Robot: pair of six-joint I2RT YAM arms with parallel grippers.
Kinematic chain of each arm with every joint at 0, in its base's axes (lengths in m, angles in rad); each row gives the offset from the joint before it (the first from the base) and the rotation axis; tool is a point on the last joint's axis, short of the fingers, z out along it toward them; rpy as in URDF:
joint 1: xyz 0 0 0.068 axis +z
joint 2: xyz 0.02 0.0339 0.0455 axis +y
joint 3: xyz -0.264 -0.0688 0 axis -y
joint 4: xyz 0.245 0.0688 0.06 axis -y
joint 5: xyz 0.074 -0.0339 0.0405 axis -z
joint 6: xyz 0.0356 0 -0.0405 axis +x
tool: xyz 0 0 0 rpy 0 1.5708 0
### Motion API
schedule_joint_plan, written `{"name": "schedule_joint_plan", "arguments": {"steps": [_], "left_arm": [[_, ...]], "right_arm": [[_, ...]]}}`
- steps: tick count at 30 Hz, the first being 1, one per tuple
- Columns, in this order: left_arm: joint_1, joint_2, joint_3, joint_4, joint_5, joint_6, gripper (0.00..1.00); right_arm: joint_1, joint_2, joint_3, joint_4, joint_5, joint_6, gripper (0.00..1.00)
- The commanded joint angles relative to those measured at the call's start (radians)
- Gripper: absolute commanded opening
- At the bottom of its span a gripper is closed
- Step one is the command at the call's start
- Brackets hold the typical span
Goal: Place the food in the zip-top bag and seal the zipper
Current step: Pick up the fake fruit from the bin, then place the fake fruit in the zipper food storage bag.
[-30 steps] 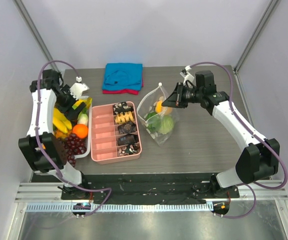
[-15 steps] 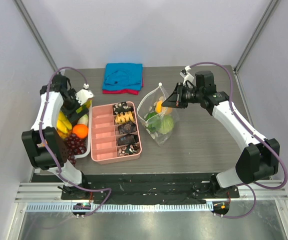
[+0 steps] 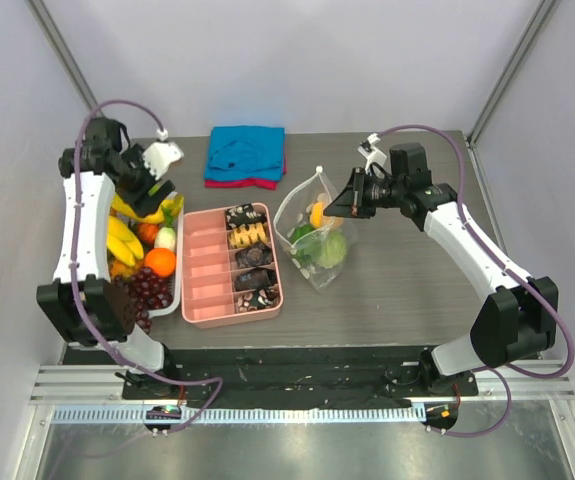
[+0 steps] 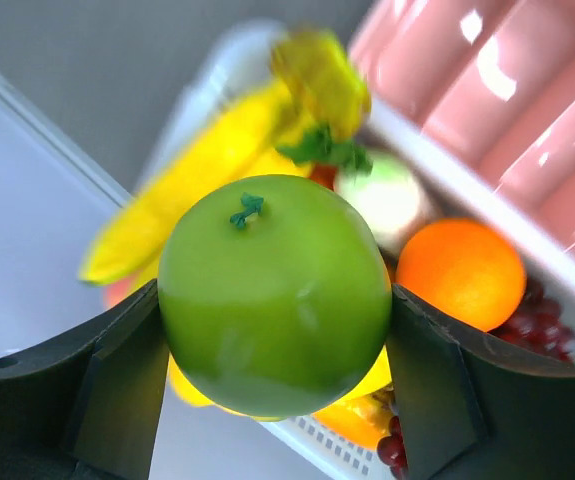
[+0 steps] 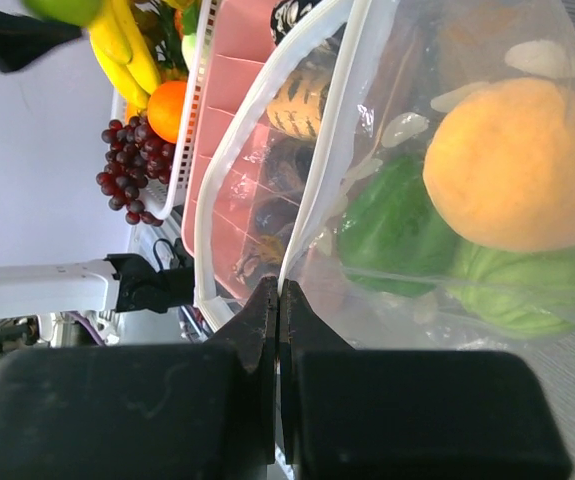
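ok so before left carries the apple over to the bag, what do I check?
1. Left gripper grip on green apple: ok, a finger against each side.
2. Apple lifted off the fruit basket: ok, the other fruit sits below it.
3. Right gripper shut on the zip-top bag edge: ok.
4. Bag mouth open: ok, the two zipper strips stand apart.
5. Room inside for the apple: cannot tell, an orange piece and green pieces already fill it.
6. Height over the pink box on the way across: cannot tell.
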Motion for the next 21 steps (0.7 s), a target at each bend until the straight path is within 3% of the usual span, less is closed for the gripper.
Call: {"name": "schedule_joint_plan", "arguments": {"steps": [1, 6, 10, 17, 21], "left_arm": [[-0.173, -0.115, 0.171, -0.102, 0.179, -0.167, 0.56], [-0.452, -0.156, 0.174, 0.045, 0.221, -0.382, 0.62], [-0.685, -0.115, 0.167, 0.143, 0.181, -0.419, 0.63], [-0.889, 0.032, 0.144, 0.206, 0.112, -0.433, 0.66], [-0.922, 0.086, 0.121, 0.232, 0.090, -0.459, 0.67]], "right_arm": [[-0.004, -0.047, -0.002, -0.030, -0.005, -0.065, 0.01], [-0.004, -0.065, 0.008, -0.056, -0.009, -0.097, 0.01], [-0.004, -0.070, 0.024, -0.091, -0.032, -0.143, 0.01], [-0.005, -0.077, 0.023, -0.104, -0.052, -0.156, 0.01], [-0.004, -0.085, 0.015, -0.104, -0.069, -0.156, 0.01]]}}
